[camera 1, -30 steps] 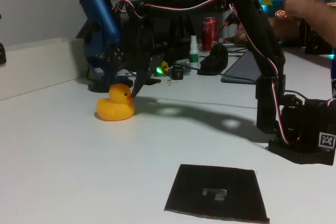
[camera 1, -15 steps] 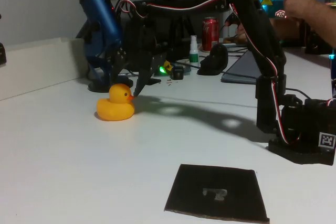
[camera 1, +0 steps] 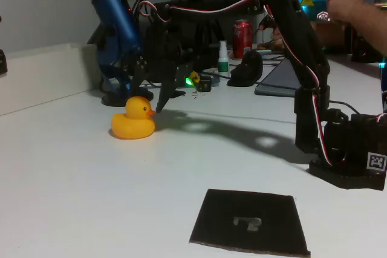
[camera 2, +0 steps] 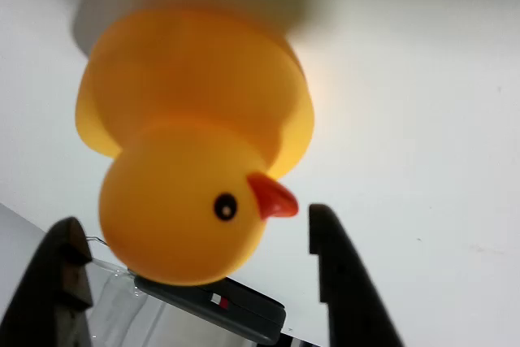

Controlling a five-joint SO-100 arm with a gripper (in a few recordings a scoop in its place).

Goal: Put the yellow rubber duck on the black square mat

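Duck [camera 1: 133, 120] sits upright on a plain white table [camera 1: 72, 197], beak toward the right in the fixed view, well apart from the black square mat [camera 1: 249, 222] lying flat near the front edge. Behind it the desk is crowded: a blue microphone [camera 1: 115, 25], a red can [camera 1: 242, 31], a small spray bottle [camera 1: 223, 60] and lit screens. The black arm reaches over from its base at the right, its gripper [camera 1: 148, 104] low around the duck's head. The wrist view adds what the fixed view hides: the gripper [camera 2: 195, 237] is about half open, two dark fingers [camera 2: 329, 249] flanking the head, holding nothing.
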